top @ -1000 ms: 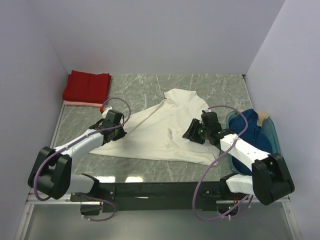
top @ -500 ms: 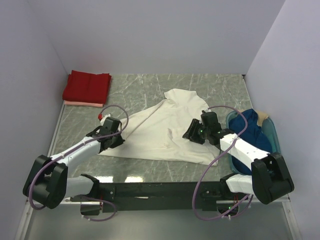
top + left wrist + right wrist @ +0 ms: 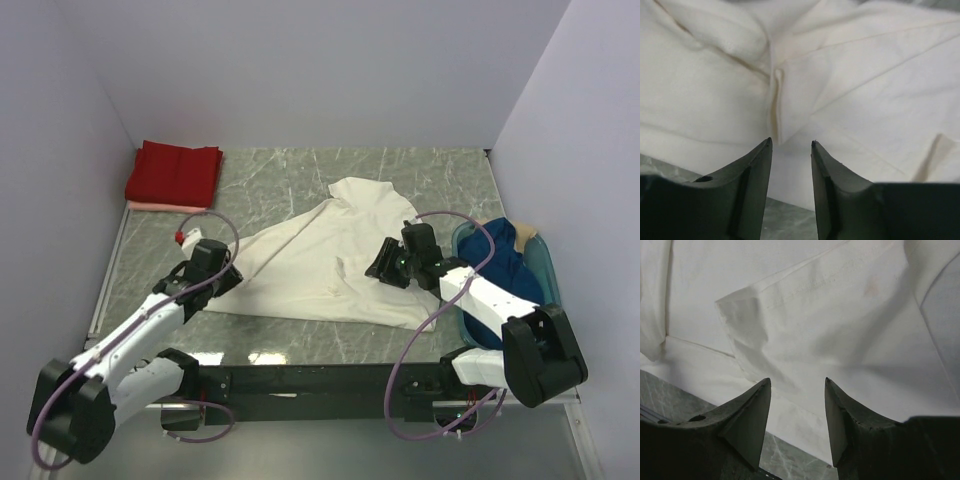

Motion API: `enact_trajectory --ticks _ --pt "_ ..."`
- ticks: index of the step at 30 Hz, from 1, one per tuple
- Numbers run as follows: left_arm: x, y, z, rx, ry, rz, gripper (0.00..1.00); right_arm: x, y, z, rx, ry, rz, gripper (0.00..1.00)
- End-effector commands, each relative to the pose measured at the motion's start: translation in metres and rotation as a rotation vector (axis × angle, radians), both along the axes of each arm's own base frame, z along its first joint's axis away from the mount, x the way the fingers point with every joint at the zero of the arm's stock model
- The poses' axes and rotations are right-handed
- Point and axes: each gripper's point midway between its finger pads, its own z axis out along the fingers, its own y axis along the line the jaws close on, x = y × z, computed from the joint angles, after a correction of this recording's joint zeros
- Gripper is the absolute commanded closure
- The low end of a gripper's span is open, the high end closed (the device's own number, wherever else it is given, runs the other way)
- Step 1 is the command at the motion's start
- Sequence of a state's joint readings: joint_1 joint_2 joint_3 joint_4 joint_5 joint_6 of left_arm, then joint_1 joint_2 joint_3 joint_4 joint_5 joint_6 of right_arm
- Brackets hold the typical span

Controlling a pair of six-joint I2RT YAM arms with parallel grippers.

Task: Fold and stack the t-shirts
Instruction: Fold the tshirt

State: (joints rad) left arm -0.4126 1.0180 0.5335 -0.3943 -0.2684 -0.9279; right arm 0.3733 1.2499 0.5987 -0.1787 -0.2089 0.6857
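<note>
The cream-white t-shirt (image 3: 330, 260) lies spread and rumpled in the middle of the table; it fills the left wrist view (image 3: 850, 75) and the right wrist view (image 3: 830, 315). My left gripper (image 3: 222, 283) is open and empty over the shirt's left near edge (image 3: 790, 142). My right gripper (image 3: 383, 265) is open and empty over the shirt's right part (image 3: 795, 382). The red t-shirt (image 3: 174, 172) lies folded at the back left on top of the pale pink t-shirt (image 3: 150, 207). The dark blue t-shirt (image 3: 503, 272) lies in the teal basket.
The teal plastic basket (image 3: 543, 262) stands at the right edge of the table beside my right arm. White walls close the table at the back and on both sides. Grey marbled tabletop (image 3: 270, 175) shows behind the white shirt.
My left arm has drawn back toward the near left, its gripper sliding to the shirt's left near edge. The shirt's left edge has shifted a little. The right arm has not moved.
</note>
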Motion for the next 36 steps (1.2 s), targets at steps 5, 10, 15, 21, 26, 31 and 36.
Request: enact_trajectory --ticks 5,10,15,21,26,31,36 --pt "0.029 0.03 0.065 -0.073 -0.148 0.202 0.54 0.014 0.006 0.015 0.011 -0.054 0.01 0.46" --pt "0.017 0.052 0.055 -0.06 -0.098 0.339 0.48 0.006 -0.002 0.017 -0.001 -0.055 -0.028 0.46" --pt "-0.002 0.068 0.041 -0.119 -0.05 0.452 0.44 -0.02 -0.008 0.018 0.049 -0.029 -0.067 0.45" --pt "-0.034 0.081 0.022 -0.157 0.014 0.605 0.42 -0.06 -0.023 0.006 0.094 0.072 -0.19 0.4" --pt "-0.054 0.092 0.005 -0.159 0.051 0.718 0.35 -0.092 -0.047 -0.009 0.026 0.222 -0.317 0.42" --pt "-0.056 0.098 0.002 -0.152 0.047 0.749 0.29 -0.11 -0.062 -0.014 0.014 0.269 -0.406 0.41" --pt "-0.054 0.108 -0.007 -0.127 0.046 0.78 0.27 -0.129 -0.079 -0.023 -0.039 0.348 -0.469 0.38"
